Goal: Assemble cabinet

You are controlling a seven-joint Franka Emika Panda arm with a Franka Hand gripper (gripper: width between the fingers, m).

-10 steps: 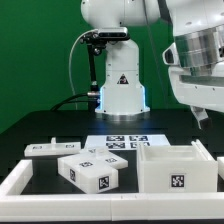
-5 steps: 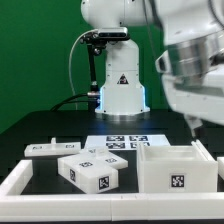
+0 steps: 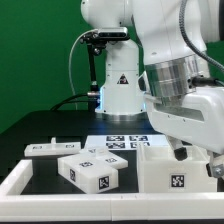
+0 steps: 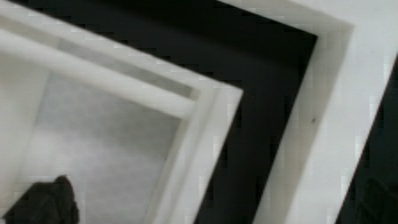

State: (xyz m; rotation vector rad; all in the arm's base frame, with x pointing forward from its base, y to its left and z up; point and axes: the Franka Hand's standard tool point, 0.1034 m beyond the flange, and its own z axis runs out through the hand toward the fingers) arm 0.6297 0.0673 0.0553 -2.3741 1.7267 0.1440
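The cabinet body [image 3: 165, 172], a large open white box with a tag on its front, stands at the exterior view's right. My gripper [image 3: 197, 158] hangs over its open top, fingers apart and empty, one dark fingertip [image 3: 180, 152] just above the rim. In the wrist view the body's rim and inner wall [image 4: 192, 110] fill the left half of the picture, and one dark fingertip [image 4: 45, 205] shows at the edge. A smaller tagged white block [image 3: 90, 172] and a flat tagged piece [image 3: 50, 148] lie at the exterior view's left.
The marker board [image 3: 125, 142] lies behind the pieces. The white robot base [image 3: 120, 90] stands at the back. A white border rail [image 3: 40, 190] runs along the front and shows in the wrist view [image 4: 334, 120] beside the black table [image 4: 267, 120].
The arm has come down and toward the exterior view's left, from high at the right edge to just over the cabinet body's open top. The pieces have not moved.
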